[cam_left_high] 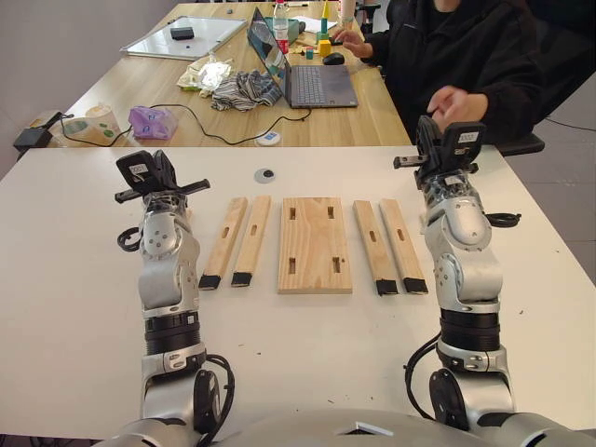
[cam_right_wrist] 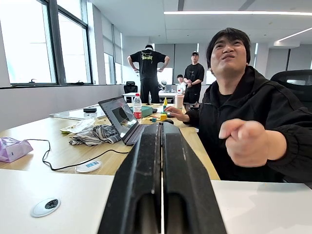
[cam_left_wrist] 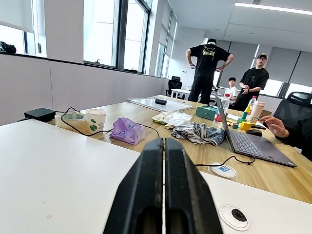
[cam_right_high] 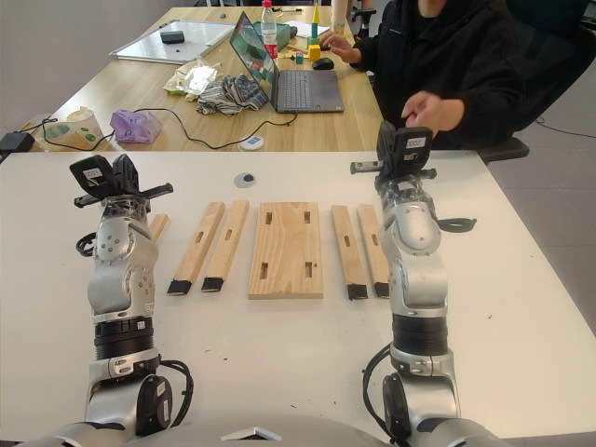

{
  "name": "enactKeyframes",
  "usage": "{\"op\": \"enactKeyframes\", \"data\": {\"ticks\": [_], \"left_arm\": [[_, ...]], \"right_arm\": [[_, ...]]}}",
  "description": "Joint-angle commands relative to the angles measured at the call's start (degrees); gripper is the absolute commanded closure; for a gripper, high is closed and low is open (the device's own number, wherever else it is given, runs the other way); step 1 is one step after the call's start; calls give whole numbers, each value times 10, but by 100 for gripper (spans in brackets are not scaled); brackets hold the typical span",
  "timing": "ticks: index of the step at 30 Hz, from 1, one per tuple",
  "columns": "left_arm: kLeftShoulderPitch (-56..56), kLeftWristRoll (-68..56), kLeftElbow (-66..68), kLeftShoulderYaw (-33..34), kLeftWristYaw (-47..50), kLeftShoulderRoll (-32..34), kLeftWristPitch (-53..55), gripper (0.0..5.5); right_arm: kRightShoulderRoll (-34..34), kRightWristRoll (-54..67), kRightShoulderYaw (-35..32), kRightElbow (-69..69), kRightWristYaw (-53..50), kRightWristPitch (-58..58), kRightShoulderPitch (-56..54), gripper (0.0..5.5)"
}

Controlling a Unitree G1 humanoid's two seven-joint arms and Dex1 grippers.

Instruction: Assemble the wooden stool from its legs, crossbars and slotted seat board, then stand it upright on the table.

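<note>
- The slotted seat board [cam_left_high: 315, 244] lies flat at mid-table.
- One black-tipped leg pair [cam_left_high: 224, 240] lies at its 9 o'clock, and a second leg pair [cam_left_high: 374, 246] at 3 o'clock.
- The left gripper [cam_left_wrist: 164, 141], at the board's 10 o'clock, has its fingers pressed together and holds nothing.
- The right gripper [cam_right_wrist: 161, 126], at 2 o'clock, is likewise pressed together.
- Its white label [cam_left_high: 467, 137] is too small to read.

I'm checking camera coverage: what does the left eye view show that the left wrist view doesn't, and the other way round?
Left eye view adds: the slotted seat board and four legs, two on each side of it. Left wrist view adds: the windows. Shared: the purple bag, the laptop and the round grommet.
</note>
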Motion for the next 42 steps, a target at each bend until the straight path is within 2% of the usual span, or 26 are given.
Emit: {"op": "enactKeyframes", "data": {"ticks": [1,6,9,14,21,29,34,39,42], "left_arm": [[-39,-10,47,-36,-84,40,39,550],[-41,-96,87,5,-243,169,192,466],[-53,-92,147,2,-282,237,262,429],[-55,-89,204,-17,-319,279,345,329],[-44,-37,280,-60,-330,278,306,329],[-46,3,455,-81,-333,261,208,329],[-19,-7,435,-80,-338,247,214,425],[-31,-14,382,-49,-298,237,165,425],[-53,-29,295,-32,-285,227,136,425]], "right_arm": [[-27,2,-14,31,6,-3,-35,547],[-29,1,-19,21,7,7,-13,550],[-29,-2,-23,9,3,11,-9,550],[-22,-4,-18,1,2,11,6,550],[-19,-4,-12,-1,1,10,9,550],[-22,-3,-17,0,-1,9,3,550],[-28,0,-26,13,1,8,-12,550],[-27,5,-34,19,2,12,-18,550],[-26,9,-36,20,2,17,-21,550]]}}
